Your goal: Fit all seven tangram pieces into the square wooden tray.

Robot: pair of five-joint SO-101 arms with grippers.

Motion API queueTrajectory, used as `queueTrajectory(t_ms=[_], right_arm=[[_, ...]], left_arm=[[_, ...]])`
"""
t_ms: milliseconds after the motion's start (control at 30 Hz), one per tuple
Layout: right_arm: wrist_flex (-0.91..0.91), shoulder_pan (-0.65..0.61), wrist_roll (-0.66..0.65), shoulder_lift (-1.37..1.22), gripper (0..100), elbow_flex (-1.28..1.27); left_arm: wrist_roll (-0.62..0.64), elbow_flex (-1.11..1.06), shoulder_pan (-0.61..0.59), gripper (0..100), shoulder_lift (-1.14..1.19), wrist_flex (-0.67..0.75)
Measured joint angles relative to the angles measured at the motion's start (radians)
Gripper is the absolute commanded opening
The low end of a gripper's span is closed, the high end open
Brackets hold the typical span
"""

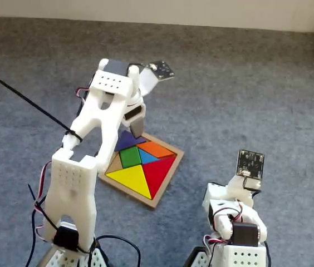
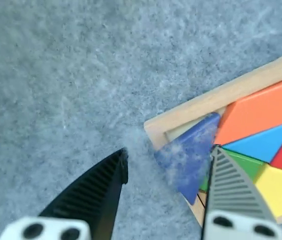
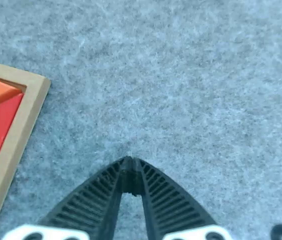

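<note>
The square wooden tray point(image 1: 166, 182) lies mid-table with orange point(image 1: 156, 148), light blue, green point(image 1: 129, 157), red point(image 1: 160, 170) and yellow point(image 1: 130, 178) pieces inside. A dark blue triangle point(image 2: 188, 157) sits askew at the tray's corner point(image 2: 157, 131), overlapping the rim, with one tip past the edge. My left gripper point(image 2: 170, 150) hovers open over that corner. Its black finger point(image 2: 101, 192) is above the carpet and its grey finger point(image 2: 231, 190) above the green piece. My right gripper point(image 3: 129, 161) is shut over bare carpet beside the tray's edge point(image 3: 28, 120).
Grey carpet covers the whole table. A thin black strip point(image 1: 32, 105) sticks out from the left arm. The right arm point(image 1: 235, 217) is folded near the front right, apart from the tray.
</note>
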State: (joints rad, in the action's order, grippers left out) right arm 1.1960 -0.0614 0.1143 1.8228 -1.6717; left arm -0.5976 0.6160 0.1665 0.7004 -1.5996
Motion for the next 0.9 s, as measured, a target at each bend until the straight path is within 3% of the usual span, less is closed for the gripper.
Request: queueTrajectory(t_ms=[267,600,900], right_arm=[[0.000,0.000,0.000,0.000,0.5,0.000],[0.000,0.000,0.000,0.000,0.5,0.000],[0.000,0.000,0.000,0.000,0.5,0.000]], left_arm=[[0.000,0.043,-0.006,26,0.002,-0.049],[-0.021,0.044,-0.123,26,0.041,-0.049],[-0.026,0.049,-0.120,26,0.143,-0.028]])
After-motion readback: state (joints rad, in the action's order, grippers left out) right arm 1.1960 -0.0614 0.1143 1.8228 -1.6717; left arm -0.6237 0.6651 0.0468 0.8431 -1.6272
